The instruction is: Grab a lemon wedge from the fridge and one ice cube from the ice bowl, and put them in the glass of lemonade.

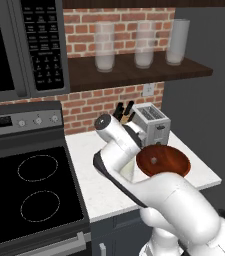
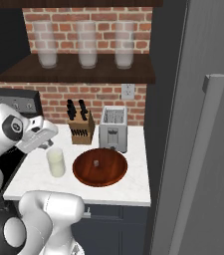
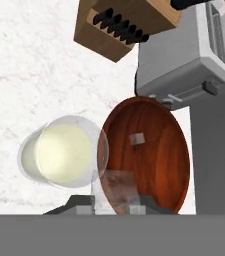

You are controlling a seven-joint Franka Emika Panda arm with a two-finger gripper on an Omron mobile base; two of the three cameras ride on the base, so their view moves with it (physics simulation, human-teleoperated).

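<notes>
I hang above the white counter (image 2: 128, 191), and low in the middle of my hand view my fingers (image 3: 134, 207) pinch a small clear ice cube (image 3: 118, 186) between them. Left of centre there sits the glass of lemonade (image 3: 59, 152), beside the reddish-brown ice bowl (image 3: 164, 165) at centre, where one small cube (image 3: 137, 138) lies. The grey fridge (image 2: 203, 124) fills the right of the right base view, door closed.
</notes>
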